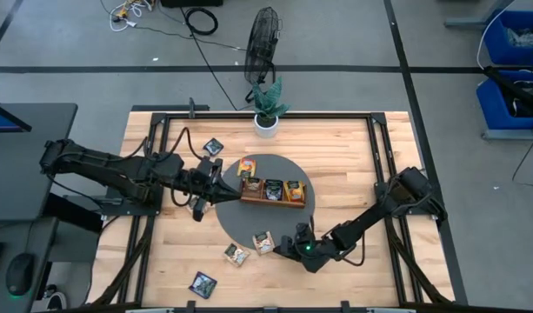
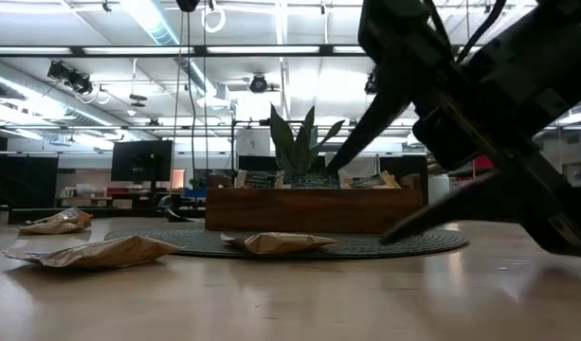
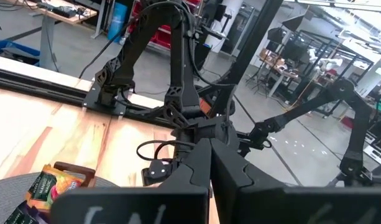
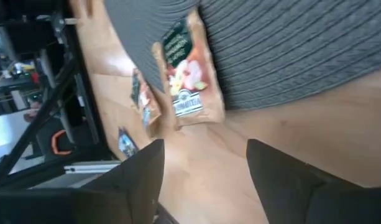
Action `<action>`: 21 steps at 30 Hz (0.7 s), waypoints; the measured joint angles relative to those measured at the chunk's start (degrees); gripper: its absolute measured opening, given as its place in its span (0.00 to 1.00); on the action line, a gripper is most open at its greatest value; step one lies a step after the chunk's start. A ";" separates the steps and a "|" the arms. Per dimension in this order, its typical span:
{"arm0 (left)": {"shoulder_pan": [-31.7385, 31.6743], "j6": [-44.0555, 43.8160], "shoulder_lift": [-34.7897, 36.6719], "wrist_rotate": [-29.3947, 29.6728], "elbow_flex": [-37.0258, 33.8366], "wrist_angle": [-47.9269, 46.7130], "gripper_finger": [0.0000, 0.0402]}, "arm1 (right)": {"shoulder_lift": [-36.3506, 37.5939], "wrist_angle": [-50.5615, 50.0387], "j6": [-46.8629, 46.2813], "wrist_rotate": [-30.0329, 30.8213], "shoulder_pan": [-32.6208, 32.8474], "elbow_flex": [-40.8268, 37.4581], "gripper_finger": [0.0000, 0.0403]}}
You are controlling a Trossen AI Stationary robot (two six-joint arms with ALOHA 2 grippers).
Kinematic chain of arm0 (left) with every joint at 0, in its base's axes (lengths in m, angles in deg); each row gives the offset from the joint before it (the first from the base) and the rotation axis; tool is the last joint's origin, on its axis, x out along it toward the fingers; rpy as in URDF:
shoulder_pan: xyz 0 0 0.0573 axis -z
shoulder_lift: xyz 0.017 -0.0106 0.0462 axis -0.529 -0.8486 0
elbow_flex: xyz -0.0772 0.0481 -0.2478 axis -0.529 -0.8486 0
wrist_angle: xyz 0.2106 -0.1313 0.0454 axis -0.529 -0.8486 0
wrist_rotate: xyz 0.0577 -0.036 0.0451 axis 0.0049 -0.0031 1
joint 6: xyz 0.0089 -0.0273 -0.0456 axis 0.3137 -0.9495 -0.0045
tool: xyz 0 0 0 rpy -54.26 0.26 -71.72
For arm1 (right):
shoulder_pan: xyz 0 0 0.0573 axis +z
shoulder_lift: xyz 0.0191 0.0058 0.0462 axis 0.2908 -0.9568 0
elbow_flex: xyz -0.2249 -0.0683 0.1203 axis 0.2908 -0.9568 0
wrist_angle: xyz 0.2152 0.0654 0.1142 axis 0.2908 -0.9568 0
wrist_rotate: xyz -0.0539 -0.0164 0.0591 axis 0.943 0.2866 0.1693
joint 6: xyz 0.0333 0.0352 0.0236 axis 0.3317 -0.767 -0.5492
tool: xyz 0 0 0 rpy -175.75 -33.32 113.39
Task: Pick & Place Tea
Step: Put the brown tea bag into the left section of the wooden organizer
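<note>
Several tea sachets lie flat about the table. One sachet (image 1: 263, 243) (image 4: 187, 74) lies half on the near edge of the round grey mat (image 1: 249, 222). Two more (image 1: 236, 254) (image 1: 203, 283) lie on the bare wood nearer the front edge, another (image 1: 214, 146) lies at the far left, and an orange one (image 1: 246, 165) is on the mat. The wooden tray (image 1: 273, 203) on the mat holds three sachets. My right gripper (image 1: 283, 248) (image 4: 206, 162) is open and low over the wood, just right of the mat-edge sachet. My left gripper (image 1: 223, 193) (image 3: 209, 168) is shut and empty, held high by the tray's left end.
A potted plant (image 1: 267, 113) stands at the table's far edge. Black frame rails (image 1: 379, 148) run along the table's sides. In the low view the right arm (image 2: 480, 114) fills the right side, with the tray (image 2: 314, 210) behind the sachets (image 2: 271, 242).
</note>
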 joint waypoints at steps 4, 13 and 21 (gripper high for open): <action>-0.01 -0.01 0.00 0.41 0.00 -0.02 0.01 | -0.67 0.78 0.00 -0.23 -0.86 0.04 0.59; -0.09 -0.04 0.00 1.01 0.00 -0.22 0.01 | -0.96 2.37 2.64 -2.63 -3.55 0.09 0.55; -0.09 -0.42 -0.02 1.03 0.00 -0.20 0.01 | -0.94 2.42 2.79 -4.29 -3.62 0.09 0.52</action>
